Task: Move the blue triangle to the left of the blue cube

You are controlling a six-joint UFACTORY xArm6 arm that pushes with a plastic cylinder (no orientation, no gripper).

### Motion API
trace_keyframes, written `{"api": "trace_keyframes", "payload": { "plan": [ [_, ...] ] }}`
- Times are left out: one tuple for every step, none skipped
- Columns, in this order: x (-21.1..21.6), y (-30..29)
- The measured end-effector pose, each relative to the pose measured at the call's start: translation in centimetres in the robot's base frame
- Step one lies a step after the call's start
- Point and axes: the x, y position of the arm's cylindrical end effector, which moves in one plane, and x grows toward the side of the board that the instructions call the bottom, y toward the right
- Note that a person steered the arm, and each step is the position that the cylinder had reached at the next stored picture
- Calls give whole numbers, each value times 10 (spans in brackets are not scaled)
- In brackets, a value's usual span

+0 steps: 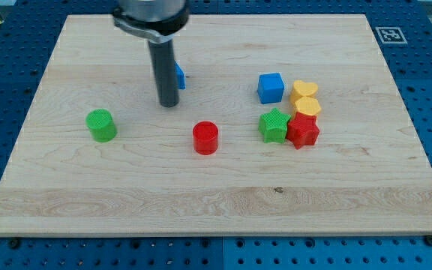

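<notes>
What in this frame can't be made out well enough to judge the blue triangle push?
- Blue triangle: mostly hidden behind the rod in the camera view; only a sliver shows, so its shape and heading are unclear.
- My tip: whether it touches the triangle cannot be told; the rod covers the contact side.
- The arm above the rod: cut off by the view's top edge.
- Yellow blocks: right of the blue cube, packed together; exact shapes unclear.

My tip [169, 103] is sitting just in front of the blue triangle [179, 76], partly hiding it. The blue cube [271, 87] is lying well to the view's right.
</notes>
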Motion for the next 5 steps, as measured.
{"api": "trace_keyframes", "payload": {
  "plan": [
    [0, -5],
    [0, -6],
    [-8, -20],
    [-18, -23],
    [-31, -23]
  ]
}}
